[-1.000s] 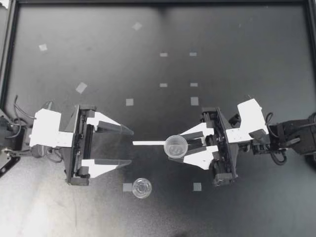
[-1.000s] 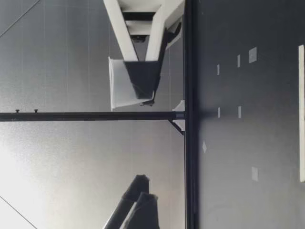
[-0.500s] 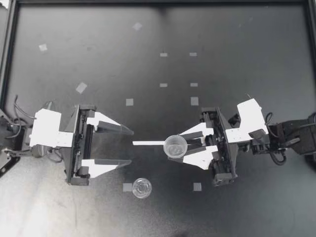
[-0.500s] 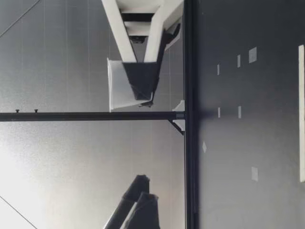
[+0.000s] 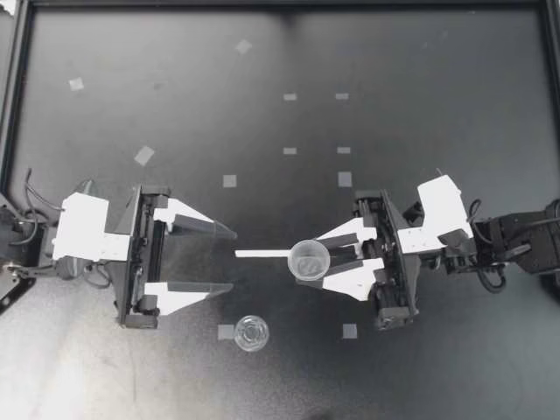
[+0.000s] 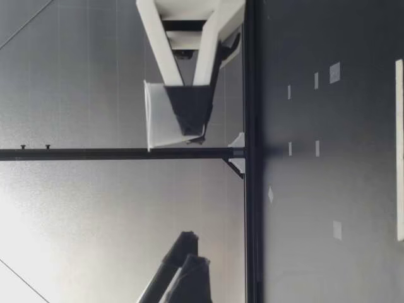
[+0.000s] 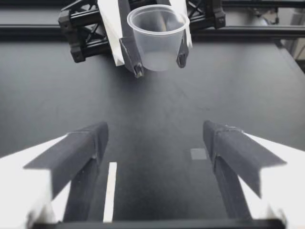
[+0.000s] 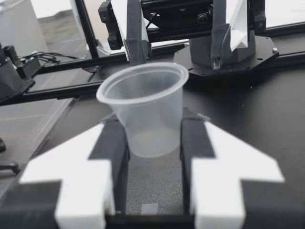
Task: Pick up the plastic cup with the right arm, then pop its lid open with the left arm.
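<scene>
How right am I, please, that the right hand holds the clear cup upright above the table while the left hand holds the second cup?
Not quite: the top view shows the left hand open and empty; the second cup stands on the table beside it. The right hand does hold the clear cup upright above the table.

Frosted cup [image 5: 310,260]: thin translucent plastic, smooth. Small cup [image 5: 251,332]: clear glossy plastic. Table [image 5: 420,79]: matt black, lightly scuffed; my right gripper [image 5: 322,261] fingers [image 5: 352,231]: matt white hard plastic.
</scene>
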